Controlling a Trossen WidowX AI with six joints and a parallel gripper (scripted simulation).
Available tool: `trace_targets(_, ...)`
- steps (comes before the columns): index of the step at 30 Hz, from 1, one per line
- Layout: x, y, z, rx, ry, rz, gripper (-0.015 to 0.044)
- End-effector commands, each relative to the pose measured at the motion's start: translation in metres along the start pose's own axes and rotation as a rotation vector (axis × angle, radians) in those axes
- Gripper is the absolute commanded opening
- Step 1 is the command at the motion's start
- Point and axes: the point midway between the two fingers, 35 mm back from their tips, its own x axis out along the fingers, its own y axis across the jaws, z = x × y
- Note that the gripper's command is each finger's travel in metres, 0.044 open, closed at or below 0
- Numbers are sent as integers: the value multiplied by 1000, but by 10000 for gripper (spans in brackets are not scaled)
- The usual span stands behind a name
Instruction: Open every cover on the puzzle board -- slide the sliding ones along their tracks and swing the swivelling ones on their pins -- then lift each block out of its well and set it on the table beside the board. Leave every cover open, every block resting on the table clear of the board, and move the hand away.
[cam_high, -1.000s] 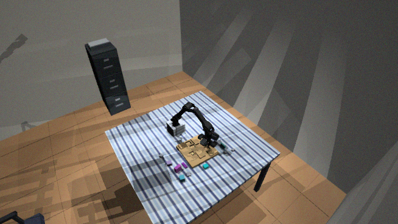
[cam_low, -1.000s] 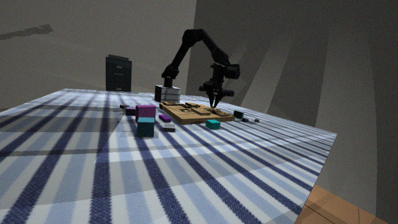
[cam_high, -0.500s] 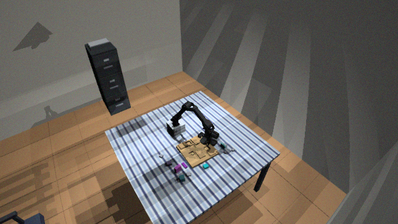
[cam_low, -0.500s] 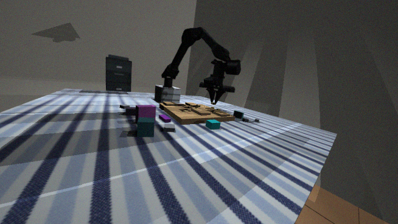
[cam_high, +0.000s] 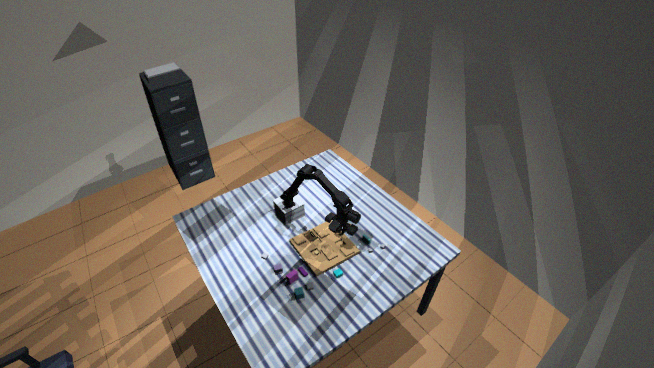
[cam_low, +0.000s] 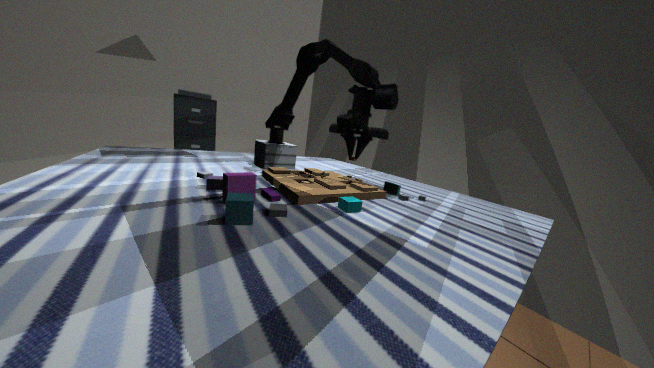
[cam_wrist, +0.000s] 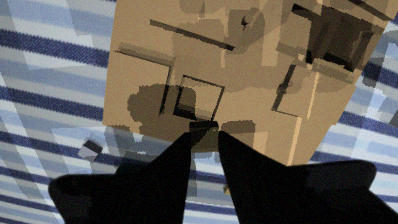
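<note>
My gripper (cam_low: 353, 157) (cam_wrist: 204, 137) is above the far right edge of the wooden puzzle board (cam_high: 317, 269) (cam_low: 300, 198) (cam_wrist: 260, 150). It is shut on a small block (cam_wrist: 204, 126), which looks dark in shadow; its colour cannot be told. In the wrist view a square well (cam_wrist: 204, 100) just beyond the fingertips looks empty. A flat tan cover (cam_wrist: 137, 77) lies left of it. A large dark recess (cam_wrist: 336, 42) shows at the upper right. The fingers' shadows fall over the board, and several covers are hard to make out.
A cyan block (cam_high: 338, 272) (cam_low: 350, 204) lies beside the board. A magenta block (cam_high: 291, 276) (cam_low: 239, 184), a flat purple piece (cam_high: 303, 271) (cam_low: 270, 194) and a teal block (cam_high: 299, 293) (cam_low: 239, 210) lie off another side. A dark teal block (cam_high: 366, 240) (cam_low: 392, 188) lies beyond the board's right side.
</note>
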Motion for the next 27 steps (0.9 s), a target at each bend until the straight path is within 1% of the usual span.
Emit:
trace_targets(1, -8, 0, 1, 4, -2, 5, 80)
trace_targets(27, -9, -29, 98, 4, -7, 2, 80)
